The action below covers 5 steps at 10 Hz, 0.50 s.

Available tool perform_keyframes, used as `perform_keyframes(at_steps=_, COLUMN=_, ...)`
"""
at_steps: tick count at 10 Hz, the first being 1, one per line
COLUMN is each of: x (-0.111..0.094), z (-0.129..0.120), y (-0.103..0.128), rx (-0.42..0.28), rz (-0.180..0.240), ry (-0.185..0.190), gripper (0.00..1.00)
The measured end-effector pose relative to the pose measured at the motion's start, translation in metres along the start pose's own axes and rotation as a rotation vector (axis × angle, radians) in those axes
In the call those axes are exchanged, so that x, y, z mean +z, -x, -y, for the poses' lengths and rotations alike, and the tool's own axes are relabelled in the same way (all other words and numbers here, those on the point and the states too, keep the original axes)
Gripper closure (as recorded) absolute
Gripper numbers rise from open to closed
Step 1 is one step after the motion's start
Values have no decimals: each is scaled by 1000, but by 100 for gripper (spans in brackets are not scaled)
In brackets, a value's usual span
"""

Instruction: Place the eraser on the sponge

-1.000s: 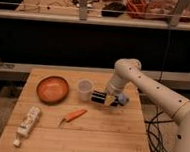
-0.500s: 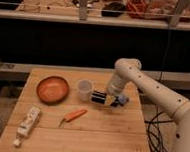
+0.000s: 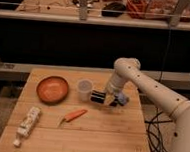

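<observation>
My gripper (image 3: 98, 97) is low over the wooden table (image 3: 103, 136), just right of a clear plastic cup (image 3: 84, 88). It shows as a dark block with a pale band. A small bluish sponge (image 3: 122, 98) lies on the table right beside the gripper, on its right, under the white arm (image 3: 138, 79). I cannot pick out the eraser as separate from the gripper; it may be hidden at the gripper's tip.
An orange bowl (image 3: 52, 89) stands at the back left. A carrot (image 3: 74, 115) lies near the middle and a white tube (image 3: 27, 122) at the front left. Black cables (image 3: 159, 131) hang off the table's right edge.
</observation>
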Motion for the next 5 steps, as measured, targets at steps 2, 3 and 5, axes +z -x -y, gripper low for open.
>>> perform_keyframes(at_steps=2, x=1, z=1, y=1, rx=3, rz=0, ry=6, gripper=98)
perform_keyframes(at_steps=3, x=1, z=2, y=1, rx=6, rz=2, ry=7, gripper=98)
perform_keyframes(at_steps=5, x=1, z=2, y=0, rx=11, rz=3, ry=9, gripper=98)
